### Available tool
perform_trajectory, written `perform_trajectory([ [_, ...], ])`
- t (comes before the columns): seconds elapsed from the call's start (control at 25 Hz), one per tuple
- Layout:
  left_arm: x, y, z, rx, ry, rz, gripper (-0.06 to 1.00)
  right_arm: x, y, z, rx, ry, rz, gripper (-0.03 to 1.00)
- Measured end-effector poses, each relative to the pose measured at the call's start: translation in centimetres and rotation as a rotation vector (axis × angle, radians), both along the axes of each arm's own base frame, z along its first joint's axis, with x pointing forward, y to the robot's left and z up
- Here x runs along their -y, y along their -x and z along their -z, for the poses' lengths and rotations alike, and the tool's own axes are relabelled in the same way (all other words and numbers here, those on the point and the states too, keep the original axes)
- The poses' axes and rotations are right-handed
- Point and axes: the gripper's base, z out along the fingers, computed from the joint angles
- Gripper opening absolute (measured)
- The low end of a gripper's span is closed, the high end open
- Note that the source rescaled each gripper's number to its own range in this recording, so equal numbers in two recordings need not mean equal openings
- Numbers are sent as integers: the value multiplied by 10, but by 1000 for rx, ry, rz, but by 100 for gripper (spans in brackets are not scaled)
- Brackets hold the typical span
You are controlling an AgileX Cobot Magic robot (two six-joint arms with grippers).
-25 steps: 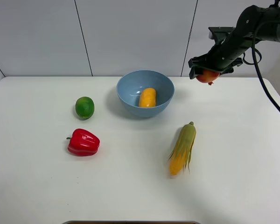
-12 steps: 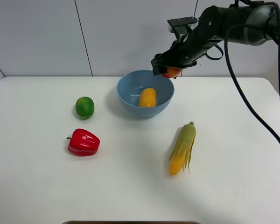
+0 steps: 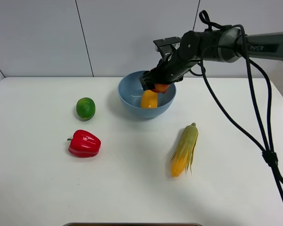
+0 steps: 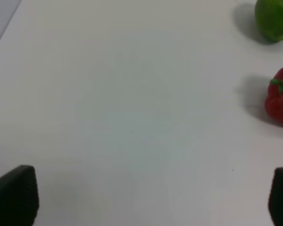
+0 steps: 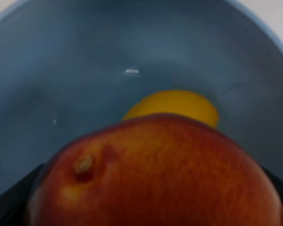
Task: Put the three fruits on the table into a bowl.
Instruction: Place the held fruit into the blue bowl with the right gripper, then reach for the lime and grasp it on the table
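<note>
Release step over bowl (image 3: 126, 100), far edge. Right gripper (image 3: 154, 85): clamped on red fruit (image 5: 155, 172) above mango (image 3: 148, 100). Lower inside rim, open gently. Left gripper (image 4: 151, 200): spread, empty.

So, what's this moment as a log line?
right claw: holds red apple-like fruit over light blue plastic bowl | yellow-orange mango: in bowl | green lime: on white table

The right arm stretches toward the middle, the right gripper (image 3: 155, 84) clamping the red fruit (image 5: 155, 174) between its fingers, while the left gripper (image 4: 147, 195) holds its fingers wide apart.
</note>
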Motion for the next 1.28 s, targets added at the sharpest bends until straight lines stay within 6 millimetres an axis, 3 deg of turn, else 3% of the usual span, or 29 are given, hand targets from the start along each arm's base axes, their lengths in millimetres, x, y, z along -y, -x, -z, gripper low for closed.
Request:
perform_trajectory([
  [0.16, 0, 0, 0, 0, 0, 0, 100, -1, 0, 3, -12, -11, 8, 46],
  [0.28, 0, 0, 0, 0, 0, 0, 100, -1, 0, 3, -13, -17, 11, 84],
  [0.32, 0, 0, 0, 0, 0, 0, 100, -1, 0, 3, -16, -16, 10, 91],
  [0.44, 0, 0, 0, 0, 0, 0, 100, -1, 1, 2, -18, -15, 9, 100],
  [0.52, 0, 0, 0, 0, 0, 0, 100, -1, 2, -2, -22, -15, 6, 100],
  [0.72, 0, 0, 0, 0, 0, 0, 100, 6, 19, -56, 19, -37, -18, 100],
  [0.88, 0, 0, 0, 0, 0, 0, 100, 17, 46, -101, 8, -10, -62, 100],
  [1.28, 0, 0, 0, 0, 0, 0, 100, 65, 142, -210, 11, 47, -68, 100],
])
